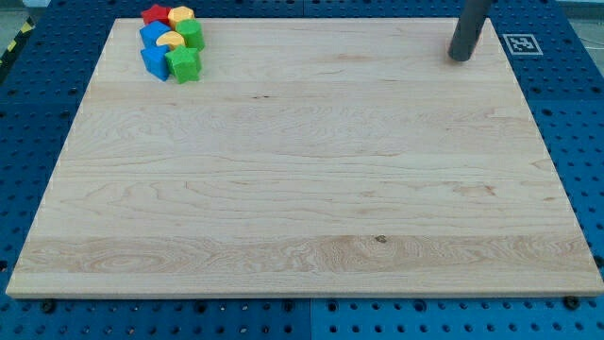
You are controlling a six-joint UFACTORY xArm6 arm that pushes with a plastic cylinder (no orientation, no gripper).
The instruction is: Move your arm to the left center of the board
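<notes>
My tip (460, 57) rests on the wooden board (302, 179) near its top right corner, at the end of a dark rod coming down from the view's top. All the blocks sit clustered in the board's top left corner, far to the left of my tip: a red star-shaped block (156, 14), a yellow block (180, 15), a blue block (150, 35), a yellow block (170, 40), a green block (192, 34), a blue block (154, 62) and a green star-shaped block (184, 64).
The board lies on a blue perforated table (28, 113). A black-and-white marker tag (522, 43) sits just off the board's top right corner. A yellow-black striped edge (11, 42) shows at the view's top left.
</notes>
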